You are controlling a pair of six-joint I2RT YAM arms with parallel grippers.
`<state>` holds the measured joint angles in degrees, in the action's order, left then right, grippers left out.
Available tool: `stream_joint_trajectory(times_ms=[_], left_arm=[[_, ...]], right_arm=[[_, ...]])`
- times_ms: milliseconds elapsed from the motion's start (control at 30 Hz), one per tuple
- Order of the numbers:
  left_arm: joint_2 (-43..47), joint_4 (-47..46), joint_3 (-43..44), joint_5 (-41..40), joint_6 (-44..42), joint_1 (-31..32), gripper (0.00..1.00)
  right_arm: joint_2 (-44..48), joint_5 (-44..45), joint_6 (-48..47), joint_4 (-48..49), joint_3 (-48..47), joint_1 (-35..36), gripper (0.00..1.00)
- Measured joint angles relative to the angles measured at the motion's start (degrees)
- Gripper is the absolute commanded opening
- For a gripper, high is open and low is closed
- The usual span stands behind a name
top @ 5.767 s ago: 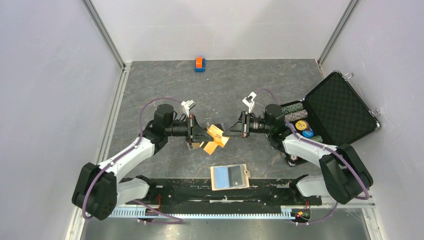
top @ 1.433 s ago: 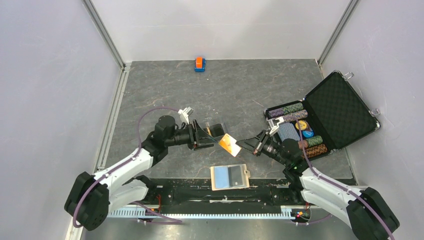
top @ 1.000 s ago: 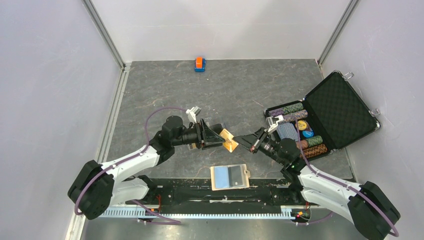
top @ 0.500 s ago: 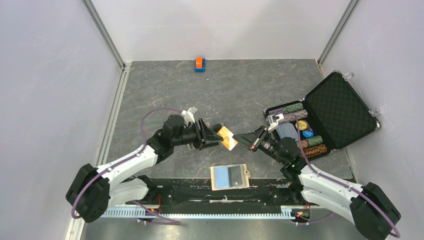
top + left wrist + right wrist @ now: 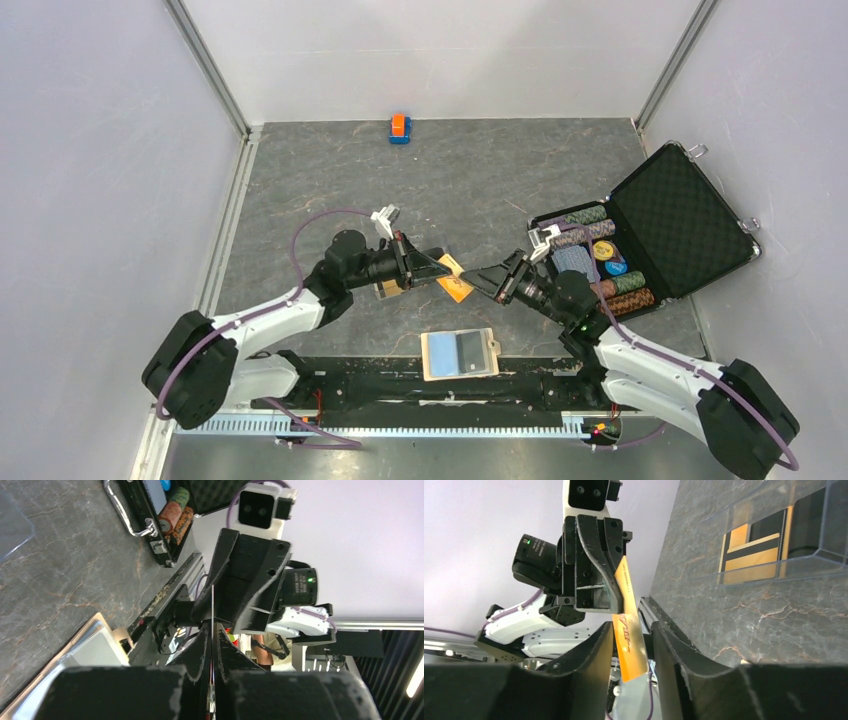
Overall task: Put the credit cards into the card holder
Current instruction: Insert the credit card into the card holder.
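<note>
In left wrist view orange card [image 5: 212, 605] edge-on; right wrist shows face.

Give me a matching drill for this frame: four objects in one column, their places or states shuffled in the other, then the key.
Objects:
1. orange card
2. card holder
3. black case
4. orange-and-blue block

Places/states:
A. far edge of the table
B. near edge, centre
C. right side, lid open
D. in the air between the left gripper and the right gripper

Pairs: 1-D, 2-B, 3-C, 4-A
</note>
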<state>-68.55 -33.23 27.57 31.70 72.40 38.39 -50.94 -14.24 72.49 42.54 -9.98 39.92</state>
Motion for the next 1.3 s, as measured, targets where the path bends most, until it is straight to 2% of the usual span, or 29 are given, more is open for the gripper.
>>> stream_joint_trajectory(times_ms=[67, 133, 300, 400, 600, 767, 1133, 1200, 1233, 1300], left_arm=[[0.39, 2.01, 0.33, 0.35, -0.72, 0.00, 0.02], [1.31, 7.19, 1.88, 1.16, -3.23, 0.00, 0.02], [3.23, 20.85, 8.76, 6.71, -12.31, 0.00, 0.02], [3.91, 24.83, 10.27, 11.39, -16.06, 0.00, 0.02], [4.39, 29.81, 10.27, 18.18, -19.17, 0.00, 0.02], [4.85, 30.29, 10.27, 20.48, -20.24, 0.00, 0.02], [4.81, 29.99, 10.27, 21.40, -20.26, 0.00, 0.03], [4.81, 29.81, 10.27, 21.40, -20.26, 0.00, 0.03], [4.81, 29.73, 10.27, 21.40, -20.26, 0.00, 0.04], [4.81, 29.62, 10.27, 21.49, -20.26, 0.00, 0.06]], right_arm=[[0.07, -1.01, -2.05, -2.95, -1.44, 0.04, 0.66], [0.24, -2.01, -4.72, -6.69, -3.37, 0.00, 0.74], [-0.50, -8.92, -13.53, -14.64, -8.76, -1.66, 0.74], [-2.34, -14.82, -17.40, -16.70, -10.95, -2.99, 0.71], [-5.16, -26.58, -22.03, -17.40, -12.81, -3.63, 0.58], [-5.73, -33.20, -20.98, -13.07, -12.76, -3.63, 0.46], [-7.78, -36.30, -16.09, -2.14, -9.84, -2.56, 0.23], [-8.79, -36.54, -15.52, -1.36, -9.75, -2.08, 0.13], [-9.16, -36.54, -15.45, -0.94, -9.75, -1.88, 0.03], [-9.94, -36.76, -15.26, -0.22, -9.75, -1.64, 0.00]])
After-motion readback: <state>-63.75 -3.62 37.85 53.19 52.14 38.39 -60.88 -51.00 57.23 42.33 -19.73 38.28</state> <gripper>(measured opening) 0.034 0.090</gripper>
